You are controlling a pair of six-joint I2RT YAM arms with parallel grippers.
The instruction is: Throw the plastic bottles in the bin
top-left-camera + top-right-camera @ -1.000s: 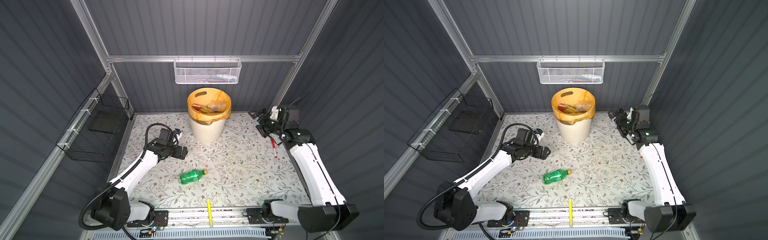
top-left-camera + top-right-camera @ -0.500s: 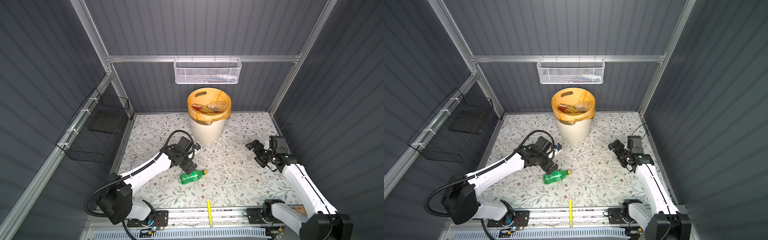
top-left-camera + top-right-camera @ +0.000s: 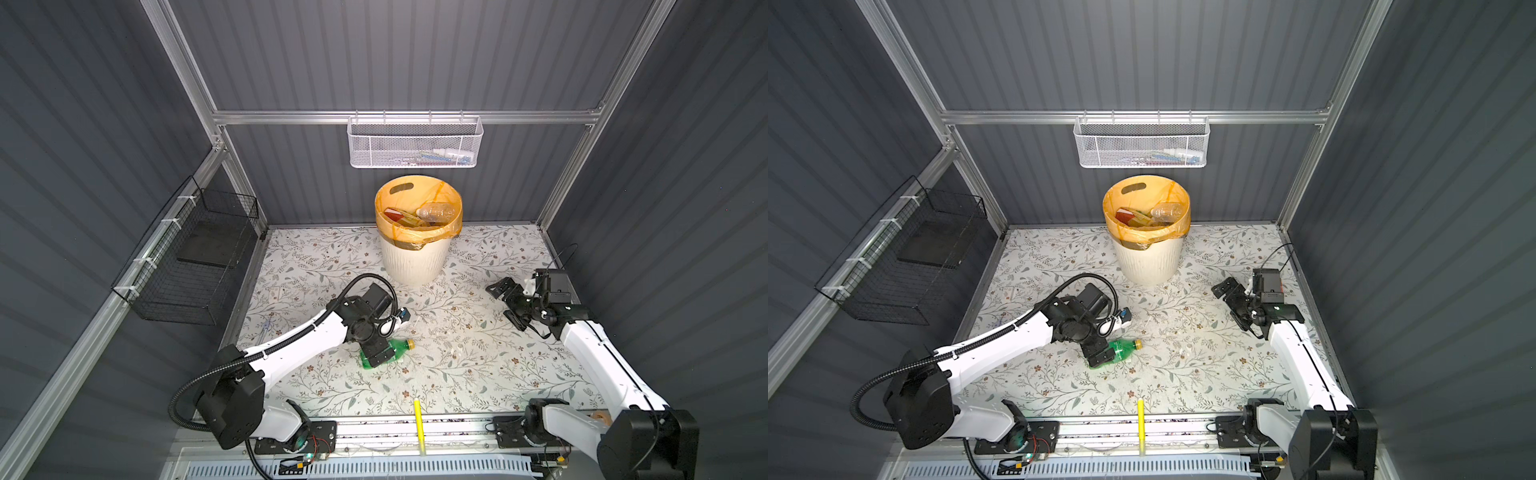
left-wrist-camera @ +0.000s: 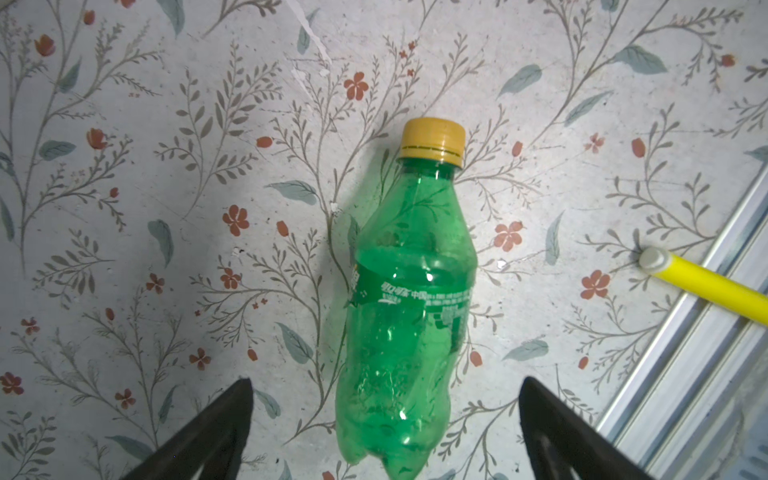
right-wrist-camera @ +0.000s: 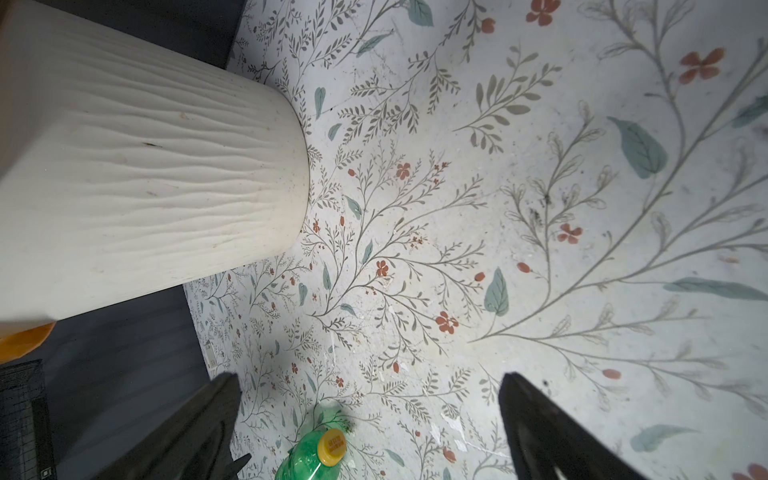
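Observation:
A green plastic bottle [image 3: 400, 346] [image 3: 1124, 347] with a yellow cap lies on its side in the middle of the floral mat. My left gripper [image 3: 376, 353] [image 3: 1100, 355] hangs open right over its base end. In the left wrist view the bottle [image 4: 409, 291] lies between the spread fingers of the left gripper [image 4: 384, 382], touching neither. My right gripper [image 3: 505, 303] [image 3: 1231, 303] [image 5: 368, 376] is open and empty at the right, pointing toward the bottle [image 5: 316, 457]. The cream ribbed bin [image 3: 415, 257] [image 3: 1148, 262] [image 5: 145, 174] stands at the back and holds a clear bottle [image 3: 436, 212] among others.
A yellow marker pen [image 3: 419, 424] [image 3: 1141, 419] [image 4: 706, 286] lies across the front rail. A white mesh basket [image 3: 413, 143] hangs on the back wall and a black wire basket [image 3: 195, 266] on the left wall. Dark walls close in the mat on three sides.
My left arm has swung right from the mat's left side and its open gripper has come down over the green bottle. My right arm dropped from the back right corner toward the mat.

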